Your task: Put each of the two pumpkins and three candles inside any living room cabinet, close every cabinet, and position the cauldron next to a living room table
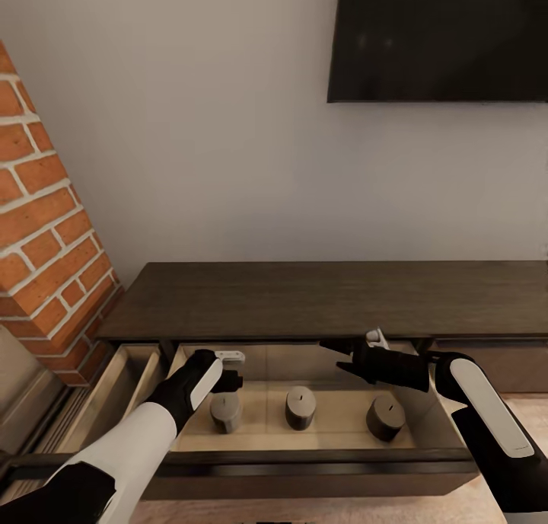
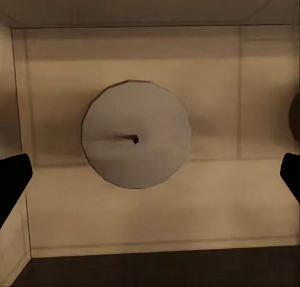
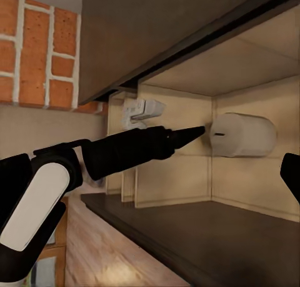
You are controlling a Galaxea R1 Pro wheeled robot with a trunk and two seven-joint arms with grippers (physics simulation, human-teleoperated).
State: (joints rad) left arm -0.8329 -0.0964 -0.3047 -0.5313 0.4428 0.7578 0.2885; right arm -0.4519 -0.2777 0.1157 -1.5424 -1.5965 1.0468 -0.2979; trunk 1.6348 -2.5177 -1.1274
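Observation:
The dark-brown cabinet [image 1: 320, 299] has a wide drawer [image 1: 320, 457] pulled out. Three stubby candles stand upright on its pale floor: one on the left [image 1: 225, 413], one in the middle [image 1: 301, 407] and one on the right [image 1: 386, 417]. My left gripper [image 1: 230, 382] hangs open just above the left candle [image 2: 136, 134], one fingertip [image 2: 12, 181] on either side of it and nothing between them. My right gripper [image 1: 336, 358] hovers open and empty over the drawer's back right part, and its view shows a candle [image 3: 244, 135] just beyond the left arm's finger [image 3: 187, 134]. The pumpkins and cauldron are out of view.
A second, narrower drawer [image 1: 125, 379] stands open to the left, beside the red-brick fireplace column [image 1: 46, 257]. A black TV [image 1: 441, 36] hangs on the white wall above the cabinet. Light wood floor [image 1: 525, 413] lies at the right.

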